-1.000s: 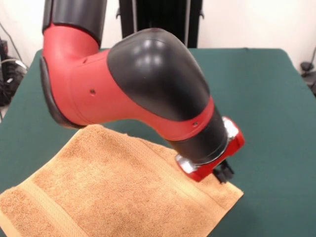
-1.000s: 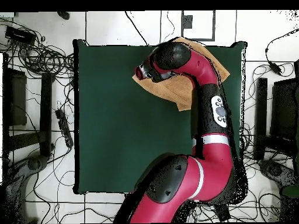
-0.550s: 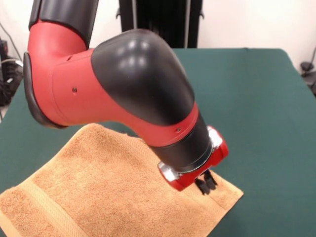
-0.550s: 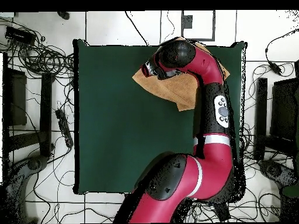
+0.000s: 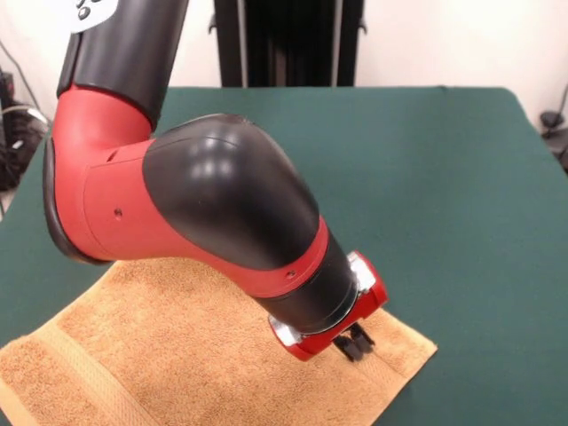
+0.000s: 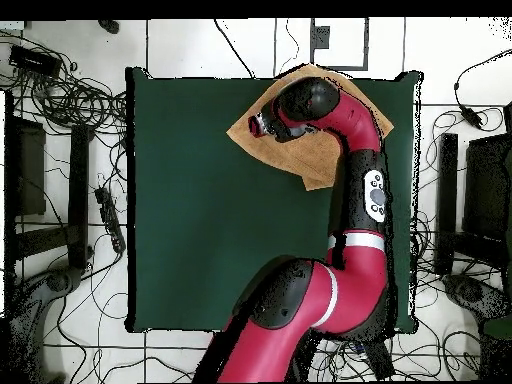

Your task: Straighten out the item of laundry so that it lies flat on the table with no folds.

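The item of laundry (image 5: 169, 355) is an orange-tan towel spread at the near left of the green table (image 5: 444, 177), with a paler band near its left end. It runs out of the picture's bottom edge. My gripper (image 5: 357, 343) hangs just over the towel near its right corner, closed with nothing between its fingers. The arm's elbow hides the towel's far part. From overhead the towel (image 6: 312, 158) lies at the table's (image 6: 200, 220) top edge, and the gripper (image 6: 257, 126) is over its left corner.
A black stand (image 5: 284, 40) rises behind the table's far edge. Cables (image 6: 70, 100) and dark equipment (image 6: 25, 170) lie on the floor around the table in the overhead view. The red arm (image 6: 365, 190) crosses the table's right side.
The gripper has come down and moved left in the front view, closer to the towel near its right corner. The towel has not shifted.
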